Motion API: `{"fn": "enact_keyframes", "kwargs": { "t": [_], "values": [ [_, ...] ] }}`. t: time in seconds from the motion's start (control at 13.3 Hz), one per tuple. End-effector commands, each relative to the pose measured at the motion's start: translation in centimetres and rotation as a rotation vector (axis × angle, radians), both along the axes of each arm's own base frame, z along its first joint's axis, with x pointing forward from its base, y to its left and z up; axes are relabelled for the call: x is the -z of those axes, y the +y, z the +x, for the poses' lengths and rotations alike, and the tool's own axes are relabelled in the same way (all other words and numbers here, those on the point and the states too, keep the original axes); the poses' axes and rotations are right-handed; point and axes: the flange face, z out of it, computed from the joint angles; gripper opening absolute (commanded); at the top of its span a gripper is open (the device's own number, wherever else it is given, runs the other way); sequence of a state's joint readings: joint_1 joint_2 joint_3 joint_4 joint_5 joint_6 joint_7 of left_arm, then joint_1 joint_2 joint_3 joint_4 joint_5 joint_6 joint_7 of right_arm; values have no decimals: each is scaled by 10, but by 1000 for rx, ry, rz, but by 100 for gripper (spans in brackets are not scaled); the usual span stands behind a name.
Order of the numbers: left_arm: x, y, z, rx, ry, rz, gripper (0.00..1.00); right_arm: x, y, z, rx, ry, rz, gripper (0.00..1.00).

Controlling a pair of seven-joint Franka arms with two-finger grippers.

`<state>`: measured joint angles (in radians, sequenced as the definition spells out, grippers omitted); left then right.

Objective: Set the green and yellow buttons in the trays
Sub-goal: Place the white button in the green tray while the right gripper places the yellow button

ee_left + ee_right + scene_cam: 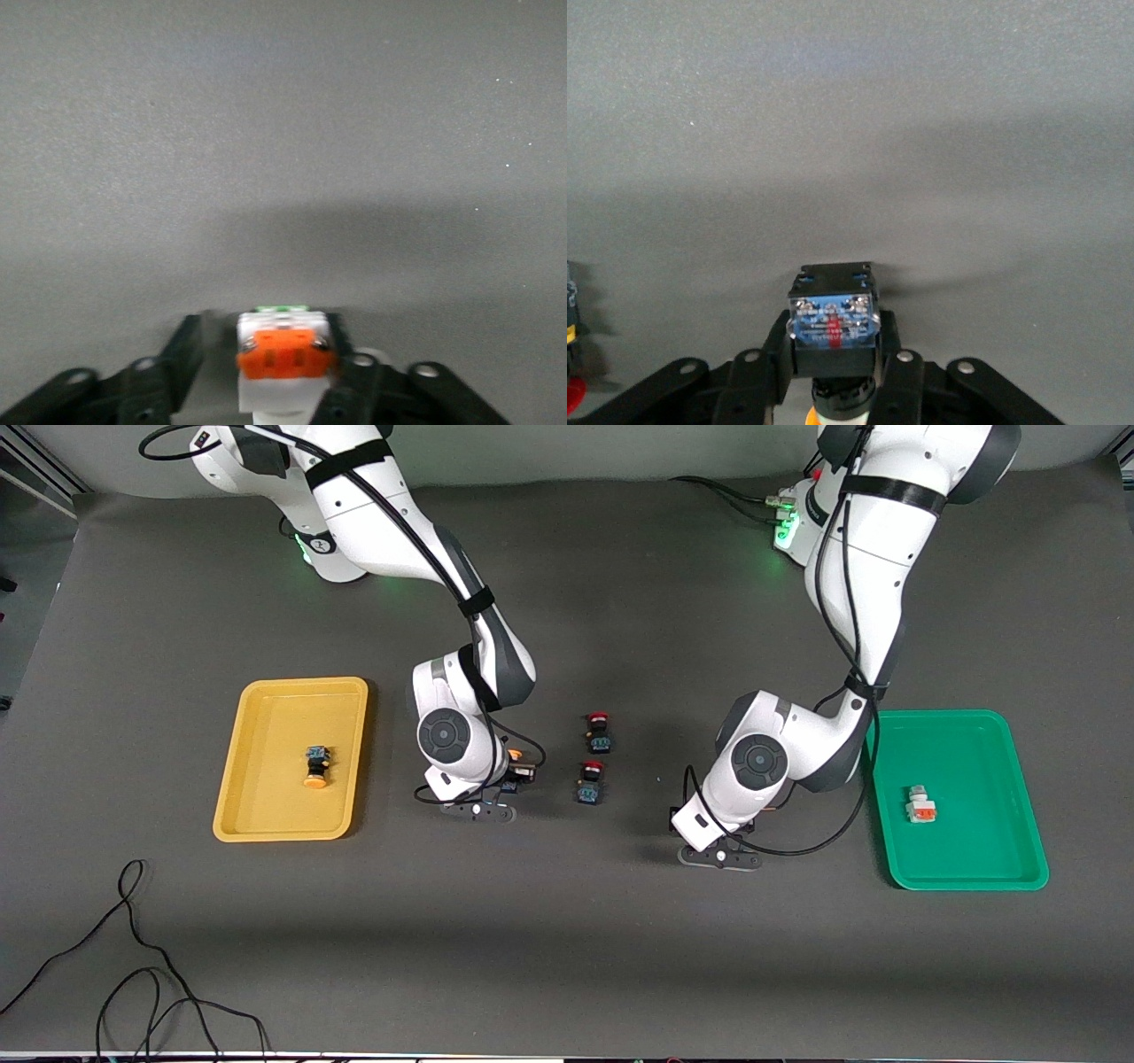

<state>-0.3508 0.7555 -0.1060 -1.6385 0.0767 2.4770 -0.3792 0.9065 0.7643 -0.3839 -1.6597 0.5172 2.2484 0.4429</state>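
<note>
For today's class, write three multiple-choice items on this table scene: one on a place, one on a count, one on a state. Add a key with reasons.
1. Where does the yellow-capped button lie?
A. in the yellow tray
B. in the green tray
C. on the bare table

2. How many red-capped buttons lie between the two arms?
A. one
B. two
C. four

3. What is the left gripper doing?
A. standing open
B. closing on a white button
C. holding a tray

Key: 1 A, it sits inside the yellow rim. 2 B, one lies just nearer the camera than the other. 3 B, the left wrist view shows fingers on both sides of the white button.
</note>
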Motion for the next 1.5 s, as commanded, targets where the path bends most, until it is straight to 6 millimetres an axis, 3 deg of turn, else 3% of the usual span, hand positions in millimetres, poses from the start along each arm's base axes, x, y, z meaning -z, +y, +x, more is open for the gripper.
{"fn": "enact_keyframes", "kwargs": {
  "t": [0.0, 0.15, 0.3, 0.53, 0.67, 0.9, 1.05, 1.12, 1.27, 1.35, 1.43],
  "values": [
    [-4, -6, -1, 4, -7, 17, 0, -23, -3, 9, 35, -23, 32, 0],
    [-10, -7, -1, 2, -8, 17, 0, -68, -18, 23, 49, -36, 69, 0],
    [-48, -2, 1, -14, 16, 28, 0, -122, -52, 35, 60, -19, 64, 0],
    [-177, 6, -10, -45, 67, 31, 0, -185, -129, 49, 67, 32, 56, 0],
    [-231, 26, -21, -60, 102, 53, 0, -207, -188, 53, 4, 71, 55, 0],
    [-272, 115, -19, -34, 174, 85, 0, -221, -269, 55, -134, 100, 16, 0],
    [-286, 217, -11, 39, 229, 86, 0, -210, -307, 50, -172, 122, -6, 0],
    [-287, 280, -6, 91, 229, 73, 0, -202, -321, 47, -194, 130, -5, 0],
    [-281, 383, -7, 147, 232, 90, 0, -185, -341, 41, -211, 127, -9, 0],
    [-272, 422, -10, 149, 239, 106, 0, -177, -358, 38, -225, 116, -8, 0],
    [-259, 449, -10, 147, 240, 105, 0, -166, -377, 33, -231, 104, -11, 0]
  ]
}}
